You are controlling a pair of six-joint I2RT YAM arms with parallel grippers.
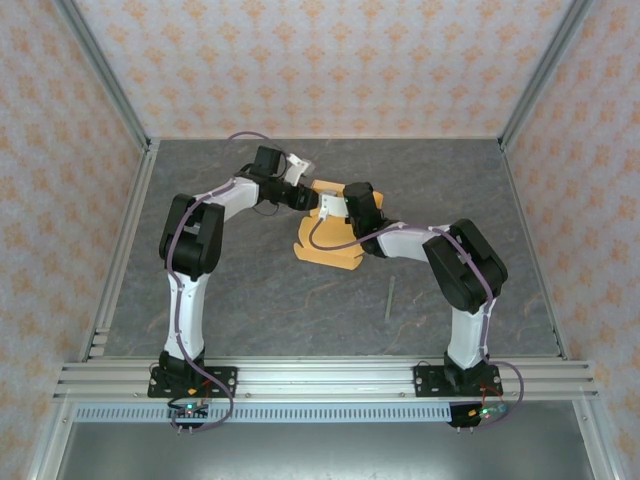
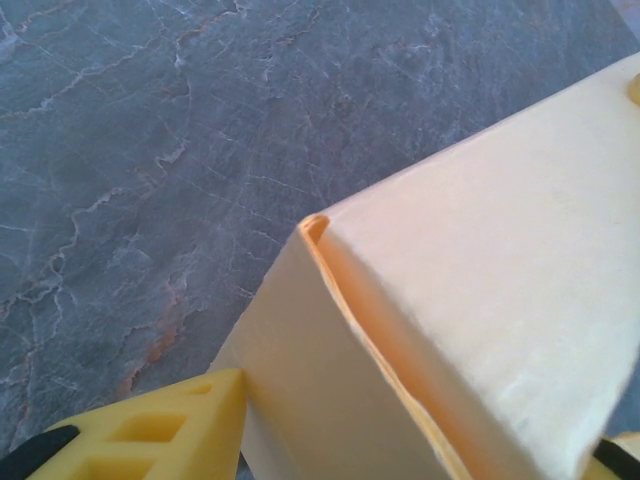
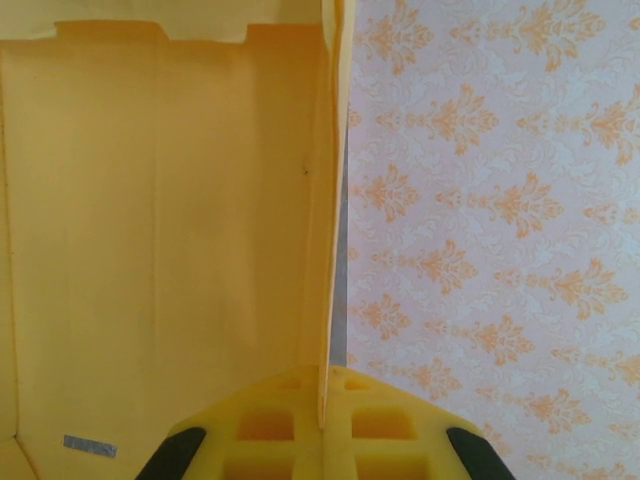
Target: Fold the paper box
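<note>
From above: at mid-frame, one paper box (image 1: 322, 245) of thin orange card, half-formed, with a flat panel low and another raised toward the top. Rests on a matt grey table (image 1: 250, 290) veined like marble. Two arms, meeting over the card: left gripper (image 1: 306, 190) at its upper-left edge, right gripper (image 1: 326, 212) on its upper-right part. Well apart at lower right, one thin greenish stick (image 1: 390, 298). Broad bare room left, right and below the card, ending at metal rails and damask wallpaper (image 1: 330, 60).

Left wrist: pale, softly fibrous paper box (image 2: 500, 280) filling the right half, with one folded corner pointing up-left and a doubled edge running down-right. Two yellow ribbed fingers (image 2: 170, 430), one at lower left against the card's left face, the other a mere tip at lower right. Left gripper (image 2: 420, 450) straddling that corner; cannot tell whether pressing or just beside it. Grey veined table (image 2: 150, 150) open at upper left.

Right wrist: smooth orange inside of the paper box (image 3: 160, 250), vertical creases, notched top edge, one small grey tape strip (image 3: 90, 445) at lower left. Right gripper (image 3: 322, 400) closed tight, two yellow pads (image 3: 260, 425) pinching the upright wall's edge. Wallpaper (image 3: 500, 200) at right.
</note>
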